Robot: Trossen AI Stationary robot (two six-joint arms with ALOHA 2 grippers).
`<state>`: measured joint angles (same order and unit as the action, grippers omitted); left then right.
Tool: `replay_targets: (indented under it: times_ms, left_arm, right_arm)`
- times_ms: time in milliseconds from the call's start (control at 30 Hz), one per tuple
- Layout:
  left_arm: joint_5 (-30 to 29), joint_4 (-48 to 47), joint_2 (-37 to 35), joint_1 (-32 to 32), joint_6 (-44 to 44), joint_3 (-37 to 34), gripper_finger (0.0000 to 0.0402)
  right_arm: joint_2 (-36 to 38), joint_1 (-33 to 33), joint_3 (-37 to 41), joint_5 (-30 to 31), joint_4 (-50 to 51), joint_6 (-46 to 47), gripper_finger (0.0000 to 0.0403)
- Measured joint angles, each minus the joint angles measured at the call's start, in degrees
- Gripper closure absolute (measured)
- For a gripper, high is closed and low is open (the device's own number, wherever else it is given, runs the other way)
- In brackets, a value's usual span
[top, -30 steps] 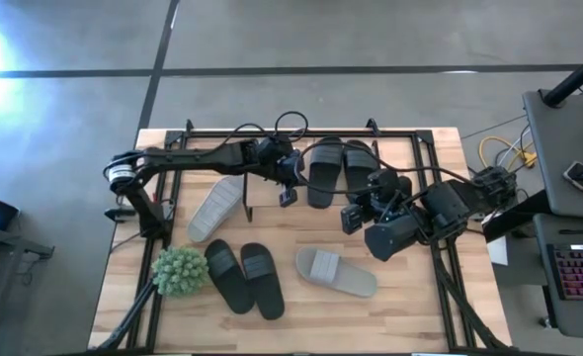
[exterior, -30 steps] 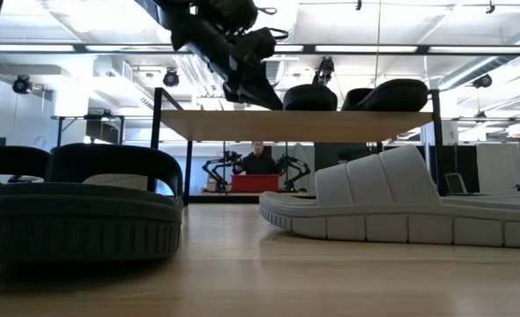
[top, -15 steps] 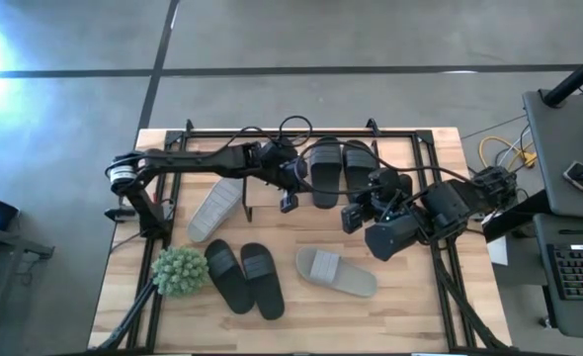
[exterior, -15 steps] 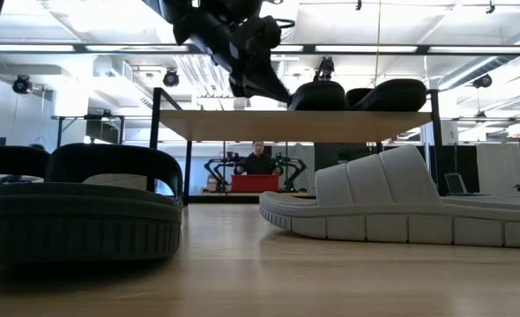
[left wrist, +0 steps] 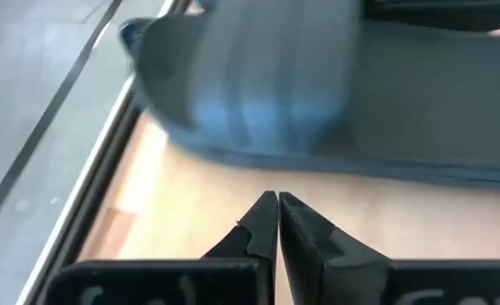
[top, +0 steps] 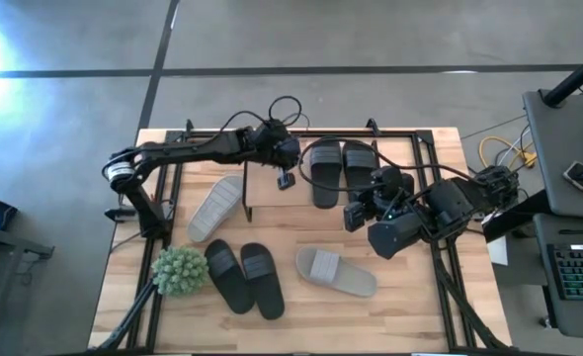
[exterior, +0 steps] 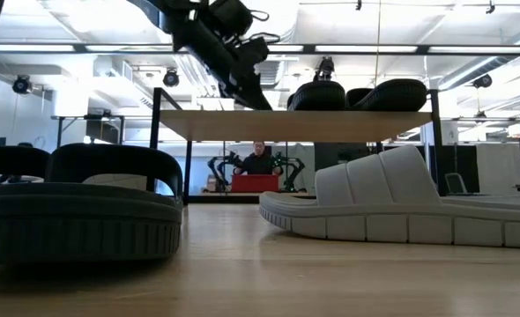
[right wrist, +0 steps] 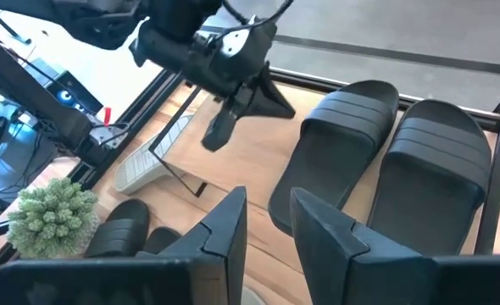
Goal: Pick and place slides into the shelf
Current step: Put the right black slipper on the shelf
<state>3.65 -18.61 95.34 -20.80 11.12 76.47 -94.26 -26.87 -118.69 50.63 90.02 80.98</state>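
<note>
So the left claw (top: pixel 288 179) is clenched tight with nothing in it, fingertips (left wrist: pixel 275 203) pressed together, hanging just over the wood top of the shelf (top: pixel 272 193). Right beside it on that same board sits a pair of black slides (top: pixel 333 170), side by side and with a narrow gap between them, the closer one just past the claw's tip and not touching it. In the low view they show as two dark humps on the shelf board (exterior: pixel 295 125), with the left claw (exterior: pixel 249 95) just above it next to them. The right claw (top: pixel 355 215) hovers on the other side of that pair, near the shelf's end; its fingers (right wrist: pixel 225 224) stand a bit apart and there's nothing between them. Down on the desk (top: pixel 420 307), a grey slide (top: pixel 335 272) lies in front of the right claw, well apart from it. Another black pair (top: pixel 244 278) is on the desk next to a small green plant (top: pixel 179 270). The second grey slide (top: pixel 215 207) lies by the shelf's far end, on the left claw's arm side. Somebody is sitting way back in the room (exterior: pixel 258 160).
</note>
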Motion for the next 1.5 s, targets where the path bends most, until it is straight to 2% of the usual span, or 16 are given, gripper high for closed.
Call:
replay_targets:
  times_ms: [167,267,533,767,933,1067,1133,1233,1333,1500]
  left_arm:
    - [0.32,2.59,1.77,-1.13,0.82,0.5,0.0401]
    - [2.78,5.8,2.8,-1.16,0.79,0.5,0.0401]
    - [6.53,5.54,5.31,-0.08,-0.31,0.5,0.0401]
    - [6.79,5.39,4.66,1.54,-0.26,0.55,0.0401]
    - [5.7,-1.14,1.88,1.6,-0.31,0.39,0.0401]
    - [5.43,-6.32,-2.43,2.03,-0.85,0.2,0.0401]
    - [5.56,-7.61,-5.12,2.65,-2.55,-0.26,0.0401]
    - [5.92,-8.07,-8.7,3.8,-3.54,-1.6,0.0401]
    - [5.94,-7.87,-11.52,4.52,-4.8,-2.22,0.0401]
    - [5.94,-5.41,-13.08,4.75,-4.9,-3.9,0.0401]
  right_arm:
    - [0.0,0.0,0.04,0.02,0.0,-0.03,0.0316]
    - [0.0,0.0,0.28,0.13,-0.01,-0.1,0.0316]
    - [0.11,0.02,0.61,0.42,0.0,-0.47,0.0316]
    - [0.26,0.4,1.26,-0.3,-0.06,-1.48,0.0317]
    - [2.48,4.56,6.51,-10.93,-0.02,0.4,0.0329]
    - [5.82,9.27,14.74,-15.69,-0.09,1.7,0.0358]
    - [8.29,12.19,19.57,-19.69,0.0,0.99,0.0381]
    - [11.45,14.89,27.38,-28.04,-0.01,0.18,0.0393]
    - [13.25,13.55,32.89,-35.87,-2.2,1.84,0.0394]
    - [14.39,8.28,37.08,-40.75,-8.58,6.87,0.0395]
